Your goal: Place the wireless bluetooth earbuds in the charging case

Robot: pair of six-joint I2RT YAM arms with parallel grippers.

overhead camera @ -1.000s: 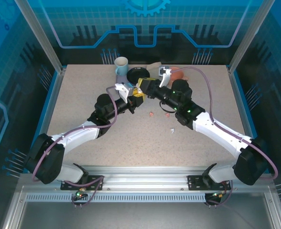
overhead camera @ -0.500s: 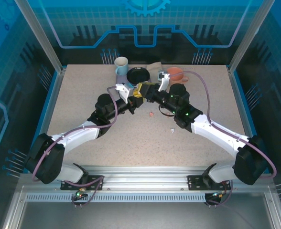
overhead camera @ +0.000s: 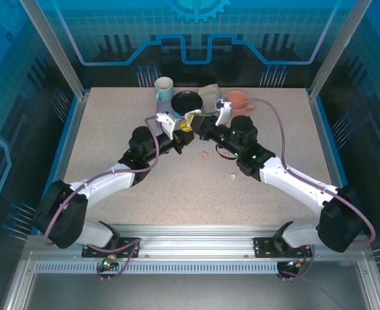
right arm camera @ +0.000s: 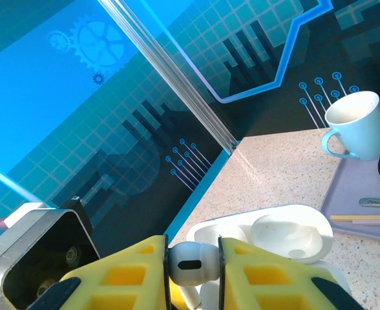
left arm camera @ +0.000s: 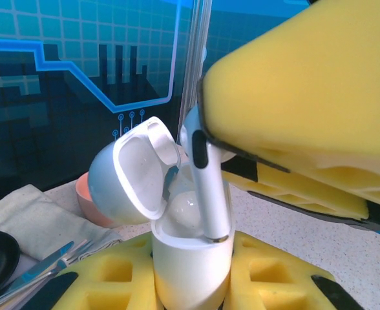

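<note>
My left gripper [left arm camera: 190, 287] is shut on the white charging case [left arm camera: 191, 265], which stands upright with its lid [left arm camera: 135, 171] swung open. A white earbud [left arm camera: 211, 184] stands stem-down in the case's mouth, its tip at the rim of a slot. My right gripper [right arm camera: 193, 268] is shut on that earbud's [right arm camera: 191, 263] head, just above the case [right arm camera: 274, 236]. In the top view the two grippers, left [overhead camera: 182, 133] and right [overhead camera: 194, 120], meet at mid-table. A pink earbud [overhead camera: 205, 154] and a white earbud [overhead camera: 232, 175] lie loose on the table.
Behind the grippers stand a light blue mug [overhead camera: 164, 89], a black dish [overhead camera: 187, 101], a pink bowl [overhead camera: 238, 99] and a grey cloth [overhead camera: 209, 92] with cutlery. The back wall and a metal post stand close behind.
The right arm has moved down slightly, bringing the white earbud onto the open case. The left arm has held still with the case.
</note>
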